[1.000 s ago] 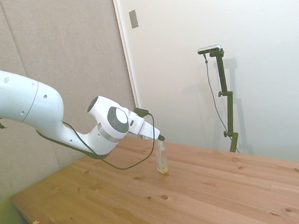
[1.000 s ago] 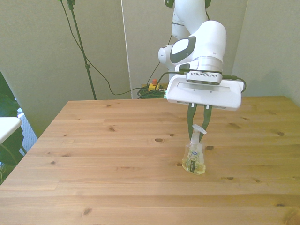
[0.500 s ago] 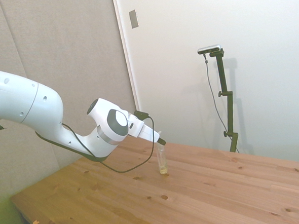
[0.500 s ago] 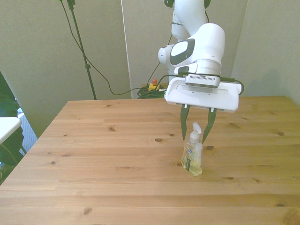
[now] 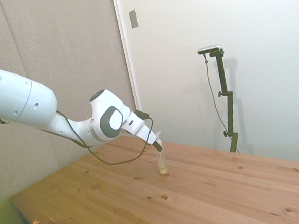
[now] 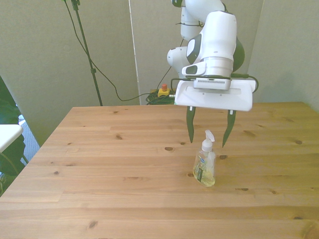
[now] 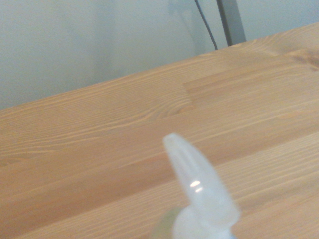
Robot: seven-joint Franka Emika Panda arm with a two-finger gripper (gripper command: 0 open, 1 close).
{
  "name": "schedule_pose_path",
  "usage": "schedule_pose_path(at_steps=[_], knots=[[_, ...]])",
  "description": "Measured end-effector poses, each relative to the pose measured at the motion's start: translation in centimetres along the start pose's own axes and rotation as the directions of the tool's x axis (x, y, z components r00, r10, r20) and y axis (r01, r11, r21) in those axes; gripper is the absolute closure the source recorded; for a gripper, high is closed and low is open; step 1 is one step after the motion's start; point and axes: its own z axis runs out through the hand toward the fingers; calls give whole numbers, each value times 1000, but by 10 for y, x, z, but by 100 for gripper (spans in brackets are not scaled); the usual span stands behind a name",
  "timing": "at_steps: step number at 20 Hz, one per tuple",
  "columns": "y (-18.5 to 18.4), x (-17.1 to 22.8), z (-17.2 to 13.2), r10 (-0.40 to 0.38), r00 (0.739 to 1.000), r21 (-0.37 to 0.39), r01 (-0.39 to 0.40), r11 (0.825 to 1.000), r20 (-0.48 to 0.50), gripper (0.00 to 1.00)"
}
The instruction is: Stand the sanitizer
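Note:
The sanitizer (image 6: 205, 167), a small clear bottle with yellowish liquid, a white label and a white pump top, stands upright on the wooden table (image 6: 109, 174). In the side view the sanitizer (image 5: 162, 162) stands near the table's middle. My gripper (image 6: 209, 139) is open, its dark fingers (image 6: 190, 127) spread wide on either side of the pump top and just behind it, touching nothing. In the side view the gripper (image 5: 157, 144) hangs right at the pump. The wrist view shows the blurred white pump top (image 7: 199, 191) from close by.
Cables and a small red and yellow object (image 6: 162, 89) lie on the floor behind the table's far edge. A white surface (image 6: 7, 134) shows at the front view's left edge.
The gripper let go of the sanitizer, opened wider and moved back a little. The bottle stayed standing upright.

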Motion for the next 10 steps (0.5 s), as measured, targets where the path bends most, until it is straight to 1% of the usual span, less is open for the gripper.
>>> schedule_pose_path(at_steps=[3,6,10], knots=[[3,11,-5,-32,998,-81,37,996,59,0],[11,9,-13,-82,987,-148,103,984,139,0],[28,-3,-30,-126,973,-186,162,969,192,0]])
